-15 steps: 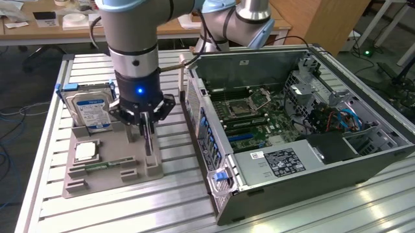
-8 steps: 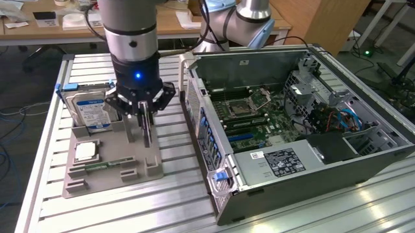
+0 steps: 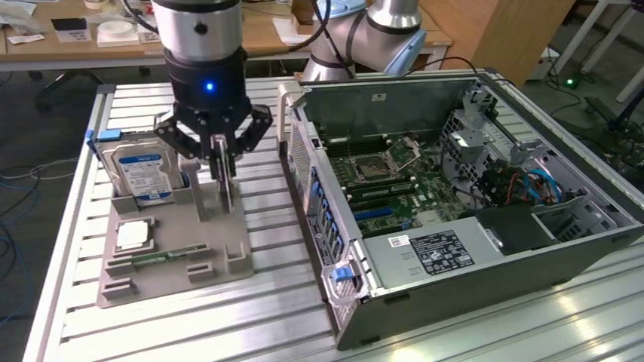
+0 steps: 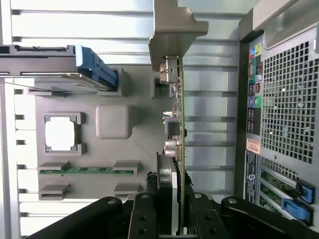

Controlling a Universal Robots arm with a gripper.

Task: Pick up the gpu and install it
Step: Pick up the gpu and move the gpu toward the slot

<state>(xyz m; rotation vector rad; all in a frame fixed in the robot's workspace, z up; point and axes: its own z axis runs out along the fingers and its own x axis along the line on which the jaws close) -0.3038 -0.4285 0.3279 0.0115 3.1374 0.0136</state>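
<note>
Exterior view and wrist view. One gpu (image 3: pixel 228 193) (image 4: pixel 179 117), one hard drive (image 3: pixel 139 170) (image 4: pixel 55 82), one processor chip (image 3: pixel 133 235) (image 4: pixel 60 133) and one green memory stick (image 3: pixel 159 257) (image 4: pixel 84 171) sit in a single grey holder (image 3: pixel 171 285) at the exterior view's left. One open computer case (image 3: pixel 563 253) (image 4: pixel 289 99) lies at the exterior view's right.

One gripper (image 3: pixel 222 161) (image 4: pixel 177 221) hangs over the holder's back right part, between hard drive and case. Its black fingers (image 4: pixel 144 216) are drawn narrow and clamped on the top edge of the gpu, one on each face. The card stands upright on its long edge, very slim seen from above. Whether its lower edge has left the holder cannot be told.

The holder and case rest on a slatted aluminium table (image 3: pixel 271 320). At the upper edge of the exterior view stand wooden desks (image 3: pixel 252 41) and a wooden cabinet (image 3: pixel 493 30). Blue cables (image 3: pixel 12 197) trail on the floor at far left.
</note>
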